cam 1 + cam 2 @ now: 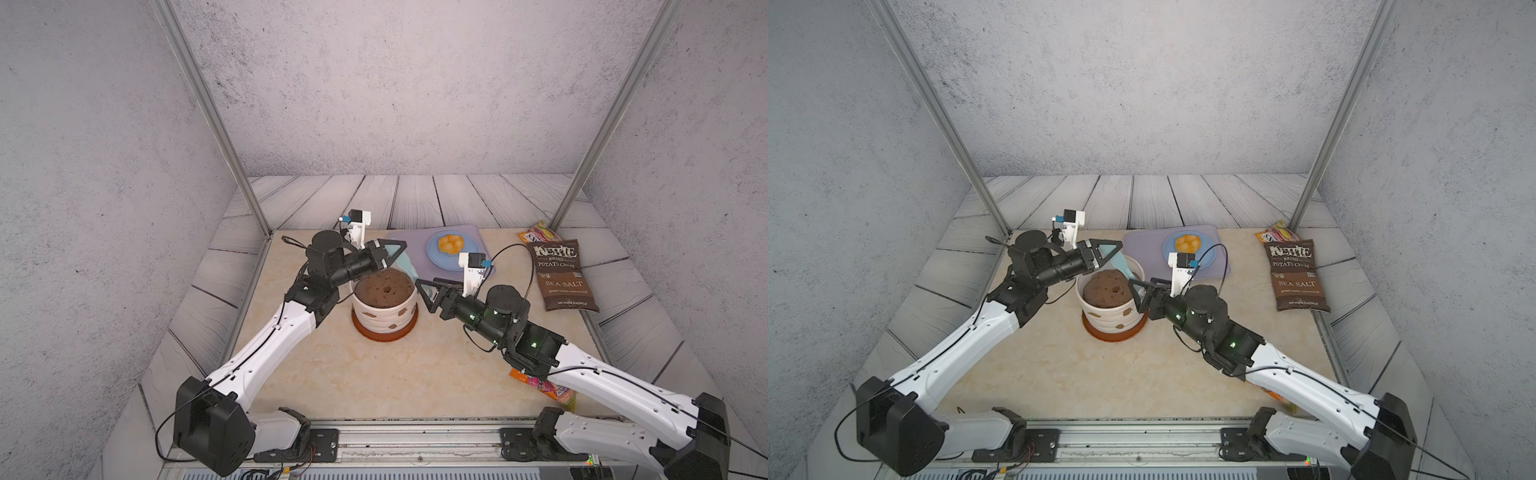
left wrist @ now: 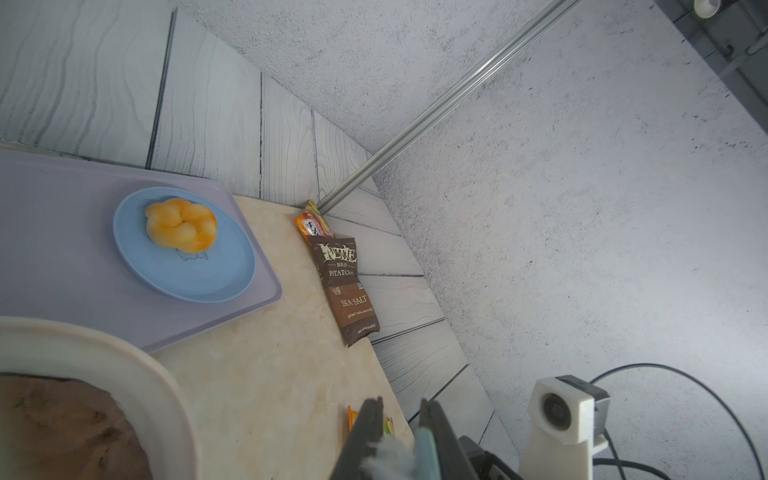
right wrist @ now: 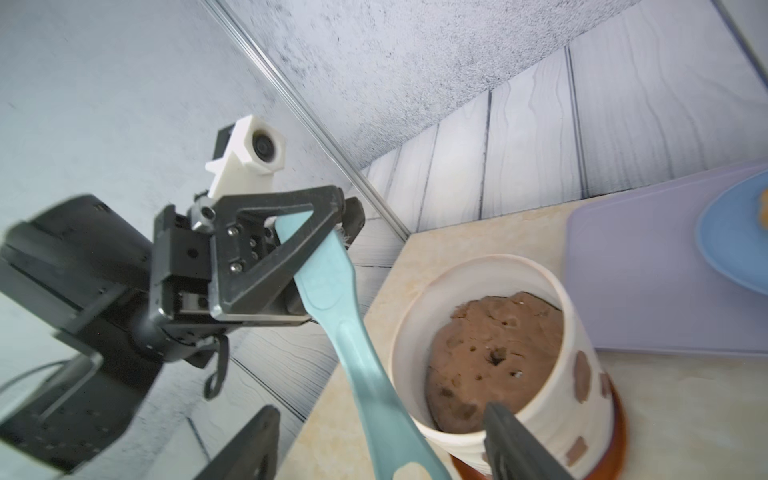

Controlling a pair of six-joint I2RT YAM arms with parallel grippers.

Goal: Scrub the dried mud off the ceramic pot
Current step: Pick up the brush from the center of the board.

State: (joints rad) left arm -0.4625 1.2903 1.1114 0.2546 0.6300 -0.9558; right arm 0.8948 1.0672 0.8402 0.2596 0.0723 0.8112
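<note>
At the middle of the beige marbled table (image 1: 353,374), the ceramic pot (image 1: 384,318) stands upright, mouth up, in one round rust-brown saucer (image 1: 384,336). It is a wide cream cylinder with a smooth glazed rim and faint wavy ribs round the wall. A domed brown soil mound (image 1: 384,289), pitted and with a hole at its centre, fills it. The dried mud (image 1: 373,314) shows as flat, irregular dark-brown patches stuck on the wall, three of them on the near side in both top views.

One teal plastic brush (image 3: 353,345) slants over the pot's far right rim. Its long axis runs from the bristled head, high and far left, down to the handle end, near and right. Whether it touches the rim I cannot tell.

The left gripper (image 3: 347,216) is clamped on the brush's head. The right gripper (image 3: 382,411) has its jaws spread wide either side of the handle end, gripping nothing.

Far right of the pot lies one lilac tray (image 1: 409,241), and on it one blue plate (image 1: 440,259) with one glossy knotted bun (image 1: 451,243). One brown chip bag (image 1: 563,274) lies flat at the right edge.
</note>
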